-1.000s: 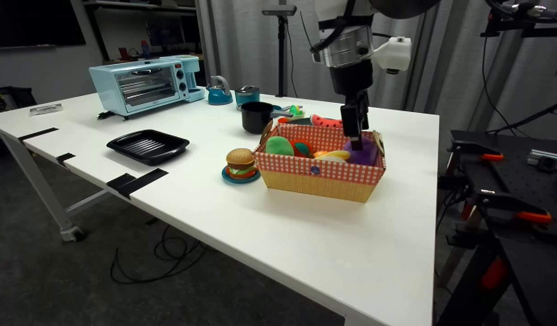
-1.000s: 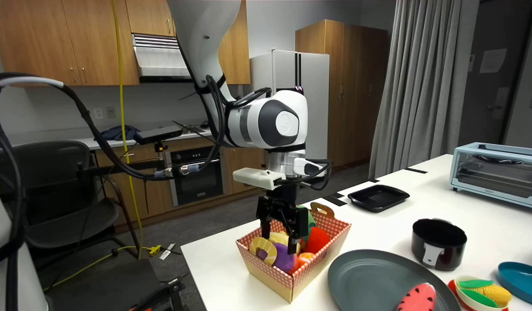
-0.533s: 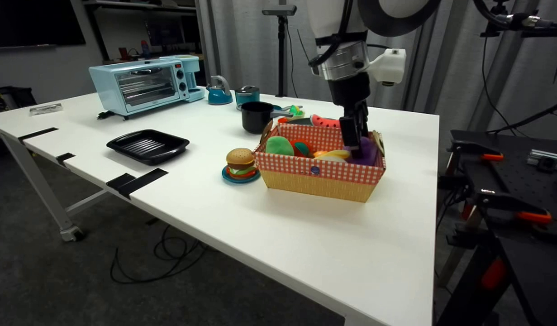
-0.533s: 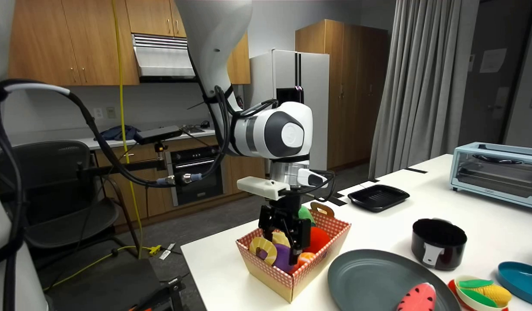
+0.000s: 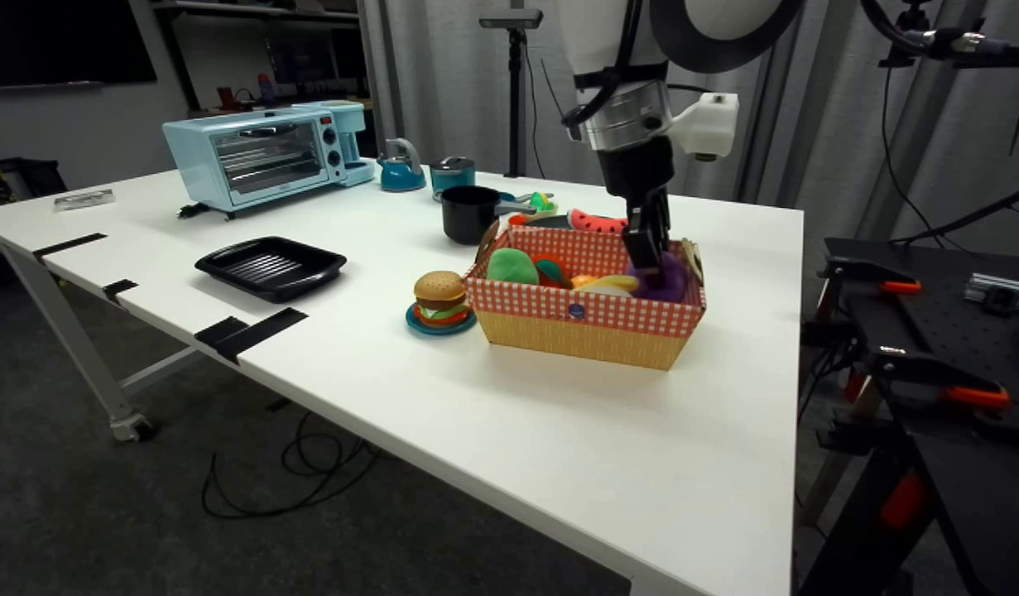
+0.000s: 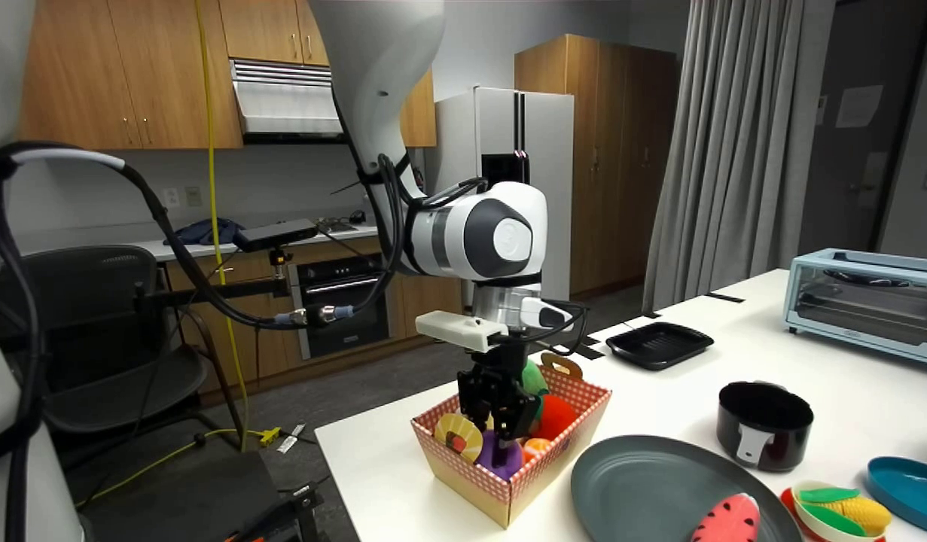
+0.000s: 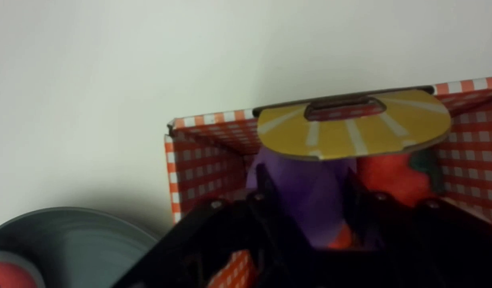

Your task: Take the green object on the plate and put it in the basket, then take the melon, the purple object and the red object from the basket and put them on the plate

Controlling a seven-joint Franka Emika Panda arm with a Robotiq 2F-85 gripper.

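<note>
The tan basket with its checked lining holds the purple object at one end. My gripper reaches down into it, and in the wrist view its fingers press in on both sides of the purple object, whose soft surface fills the space between them. Beside it in the basket lies the red object, with a dark green leaf. A rounded green object is at the basket's far end from my gripper. The melon, a red slice with black seeds, lies on the grey plate.
An orange toy and a yellow one share the basket. Its yellow handle flap leans inward over the purple object. Around stand a black pot, a bowl with toy corn, a black tray and a burger.
My gripper has come down into the basket onto the purple object. Its fingers, spread wide before, have drawn together around it, and the object has shifted slightly.
</note>
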